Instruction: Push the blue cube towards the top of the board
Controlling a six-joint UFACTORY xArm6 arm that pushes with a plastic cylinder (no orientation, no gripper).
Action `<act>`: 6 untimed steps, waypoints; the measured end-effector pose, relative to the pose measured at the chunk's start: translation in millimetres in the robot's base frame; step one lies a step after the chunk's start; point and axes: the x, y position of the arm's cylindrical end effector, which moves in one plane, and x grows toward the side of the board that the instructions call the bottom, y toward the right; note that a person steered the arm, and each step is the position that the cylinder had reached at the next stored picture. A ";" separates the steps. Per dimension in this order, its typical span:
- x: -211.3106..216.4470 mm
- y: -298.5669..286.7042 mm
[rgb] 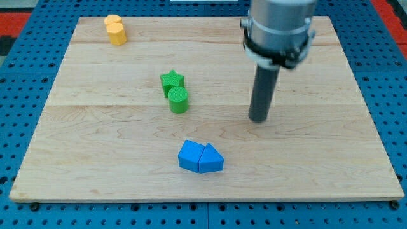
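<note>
My tip (258, 118), a bare rod without jaws, rests up and right of the blue cube (190, 155), which touches a blue triangular block (212, 159).

Above the blue cube (190, 156), the green cylinder (179, 100) and green star (172, 81) block the path.

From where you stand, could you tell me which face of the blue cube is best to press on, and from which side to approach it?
With no gripper, I can only push. Press the blue cube on its face toward the view's bottom, left of centre, since the blue triangular block touches its right side. My tip sits up and right of both, so I should circle round the right of the pair and come in from below.
</note>
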 end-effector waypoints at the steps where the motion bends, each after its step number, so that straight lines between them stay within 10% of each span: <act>1: 61.0 1.6; 6: 76.2 -142.8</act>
